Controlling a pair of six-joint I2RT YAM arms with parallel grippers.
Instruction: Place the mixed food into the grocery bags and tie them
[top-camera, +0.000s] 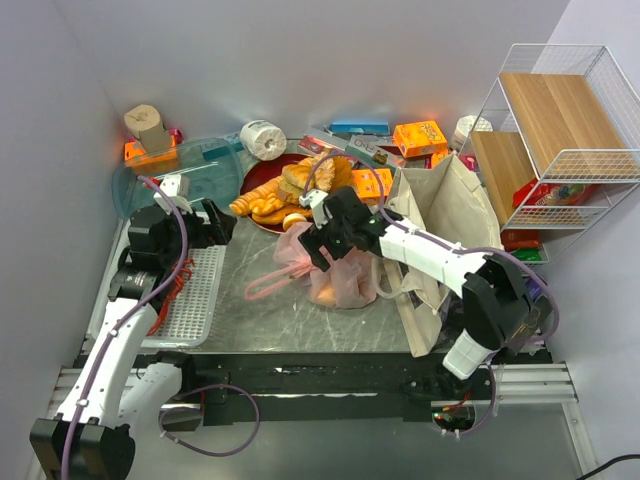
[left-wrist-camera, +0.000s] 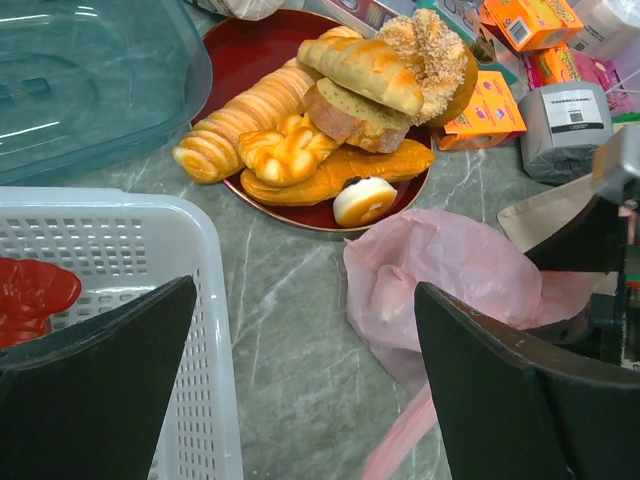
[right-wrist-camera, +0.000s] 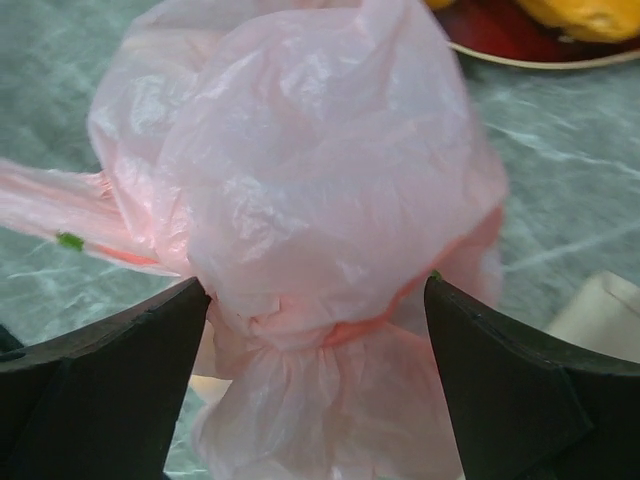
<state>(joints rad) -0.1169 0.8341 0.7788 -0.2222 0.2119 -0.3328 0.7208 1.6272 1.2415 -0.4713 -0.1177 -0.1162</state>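
Position check for the tie step. Pink bag (top-camera: 338, 272) lies mid-desk, touching or just beside the canvas tote (top-camera: 440, 215), which stands toward the right edge. The bag is bulged, with something orange showing through the film; the rest of its contents is unreadable.

- **Bag axis:** the loop handles (top-camera: 262, 285) trail toward the left edge, so the long axis runs roughly left-right across the desk.
- **Right fingers (right-wrist-camera: 100, 380):** spread wide and directly over the bag. In the right wrist view the film narrows to a gathered waist, and this waist sits between the two tips. I cannot tell whether either tip touches the film.
- **Left fingers (left-wrist-camera: 90, 380):** also spread and holding nothing. They hang over the white basket (top-camera: 200, 290) near the left edge, well apart from the bag and aimed toward the plate (left-wrist-camera: 250, 50) of breads.

Judgement: the right side is nearer. The next move turns on closing across the gathered waist, square to the film's run. The handles lie on the left side's approach.
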